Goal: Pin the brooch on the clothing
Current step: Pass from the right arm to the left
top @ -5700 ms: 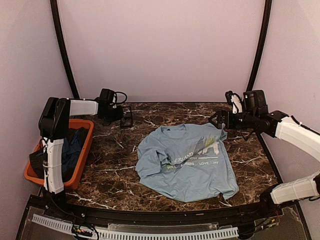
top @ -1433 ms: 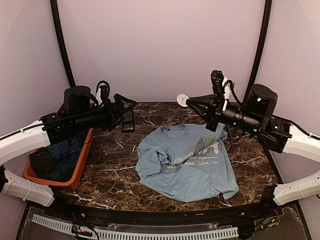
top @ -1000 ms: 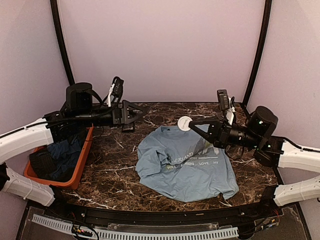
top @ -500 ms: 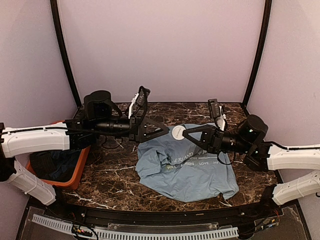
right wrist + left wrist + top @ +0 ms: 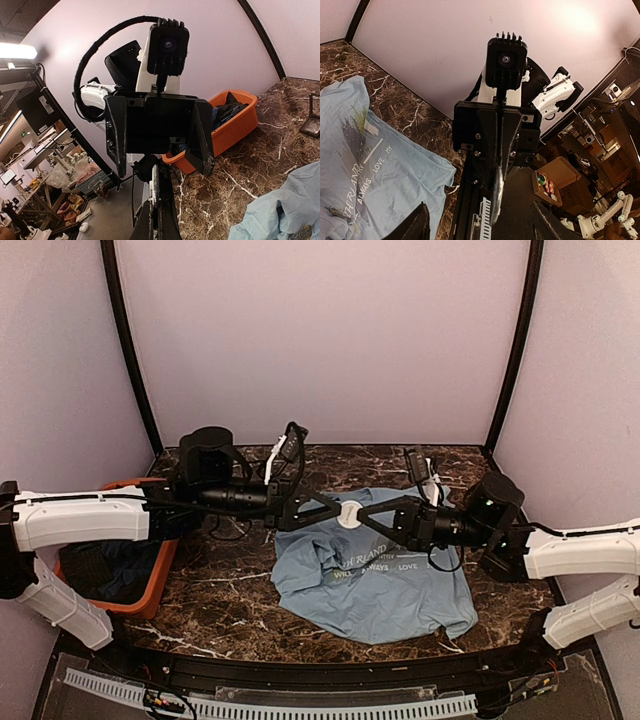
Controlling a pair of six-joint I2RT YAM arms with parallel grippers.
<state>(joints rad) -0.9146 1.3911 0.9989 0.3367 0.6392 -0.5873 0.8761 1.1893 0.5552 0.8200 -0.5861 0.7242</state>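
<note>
Dark brown marble table (image 5: 230, 580) across the whole booth floor, pale walls behind. Stretched inward over it, 2 white-and-black arms: left arm (image 5: 90, 520) from the left, right arm (image 5: 585, 550) from the right, tips meeting nose to nose above the middle.

Spread mid-table, a light blue T-shirt (image 5: 390, 590), a bit rumpled, left side folded over. White text partly readable ("WILL ALWAYS LOVE"), grey-green print near its far right part.

At the left table edge, an orange bin (image 5: 158, 575), partly under the left arm, with dark blue clothes (image 5: 110, 565) piled inside.

Level and pointing right, the left gripper (image 5: 338, 510), above the shirt's far edge. Fingers (image 5: 417, 227) spread fairly wide, 1 on either side of the brooch (image 5: 348, 513). Gap on both sides in the left wrist view, no touch seen.

Level and pointing left, the right gripper (image 5: 360, 515), pinched tight on the brooch at the very fingertips.

Flat on the marble, apart from the shirt, a small black-framed square case (image 5: 311, 122), seen in the right wrist view only.

Smallest: the brooch (image 5: 495, 197), a small round disc. White face toward the top camera, thin greyish edge in the left wrist view. Held in the air over the shirt's far edge, not on the fabric, sticking out from the right fingertips into the open left jaws.
</note>
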